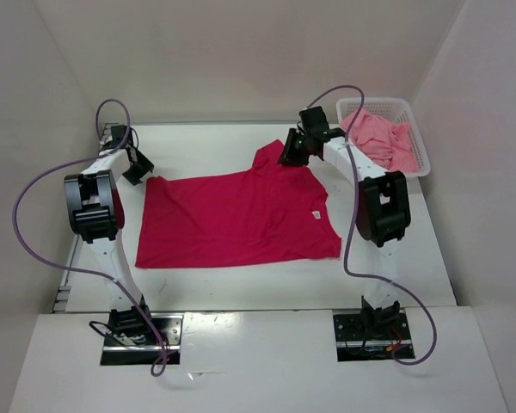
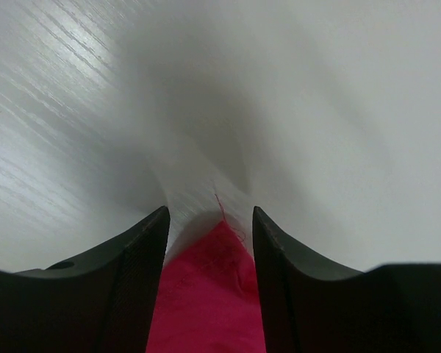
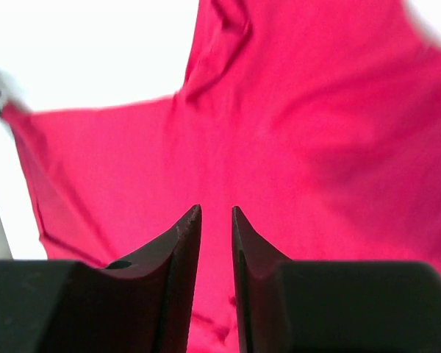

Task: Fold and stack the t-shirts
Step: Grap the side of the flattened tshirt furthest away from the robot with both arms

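Observation:
A bright crimson-magenta t-shirt (image 1: 241, 219) lies spread flat in the middle of the table. My left gripper (image 1: 138, 168) is down at its far left corner. In the left wrist view that gripper (image 2: 210, 213) is open, and the shirt's corner (image 2: 206, 294) lies loose between the two fingers with a stray thread at its tip. My right gripper (image 1: 291, 151) is at the shirt's far right sleeve. The right wrist view shows it (image 3: 216, 209) open by a narrow gap well above the crimson cloth (image 3: 294, 118), gripping nothing. A light pink t-shirt (image 1: 380, 138) lies crumpled in the basket.
A white mesh basket (image 1: 417, 163) stands at the far right corner, close behind the right arm. White walls enclose the table on the left, back and right. Purple cables loop off both arms.

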You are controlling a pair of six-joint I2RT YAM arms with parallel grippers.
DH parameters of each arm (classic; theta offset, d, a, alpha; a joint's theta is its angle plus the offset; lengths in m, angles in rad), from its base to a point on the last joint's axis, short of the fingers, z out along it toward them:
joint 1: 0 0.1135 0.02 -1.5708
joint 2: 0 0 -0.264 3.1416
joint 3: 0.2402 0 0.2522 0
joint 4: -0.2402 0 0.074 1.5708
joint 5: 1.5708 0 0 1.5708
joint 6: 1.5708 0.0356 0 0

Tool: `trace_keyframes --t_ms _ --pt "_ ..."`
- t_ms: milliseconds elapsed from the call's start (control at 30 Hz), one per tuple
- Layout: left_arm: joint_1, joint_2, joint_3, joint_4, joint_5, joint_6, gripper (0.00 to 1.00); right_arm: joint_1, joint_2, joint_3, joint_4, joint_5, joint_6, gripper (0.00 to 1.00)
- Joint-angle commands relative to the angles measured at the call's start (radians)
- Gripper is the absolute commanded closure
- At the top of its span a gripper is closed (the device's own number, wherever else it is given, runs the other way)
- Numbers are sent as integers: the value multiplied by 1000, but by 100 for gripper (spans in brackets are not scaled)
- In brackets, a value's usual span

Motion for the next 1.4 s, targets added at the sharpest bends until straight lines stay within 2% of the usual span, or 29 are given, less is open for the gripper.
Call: trace_keyframes --t_ms 0,133,267,433,533,600,667,733,900,1133,1367 --pt "0 35 9 -17 23 12 43 -2 62 115 -20 -2 -15 71" --pt "0 35 9 2 47 12 55 -2 163 216 -43 -2 -15 70" --pt "0 25 -23 11 75 12 55 -2 272 346 -68 48 -15 65" --pt "0 -9 -78 20 88 12 52 -2 451 618 -185 94 -25 56" --pt "0 -30 -87 29 111 22 61 -2 573 787 -238 47 -25 55" --pt "0 -43 -96 42 121 22 71 -2 649 914 -293 36 -25 55" --pt "0 -43 -96 42 134 22 78 -2 695 1015 -327 24 -25 58" --pt "0 -64 -107 42 134 22 87 7 696 988 -309 -8 -15 59" --pt "0 -96 -107 23 124 42 97 25 722 997 -309 -39 -5 61" --pt "0 -144 -118 23 115 42 100 44 713 997 -328 -60 -5 67" --pt "0 -153 -127 23 115 42 100 44 713 988 -229 -217 70 76"
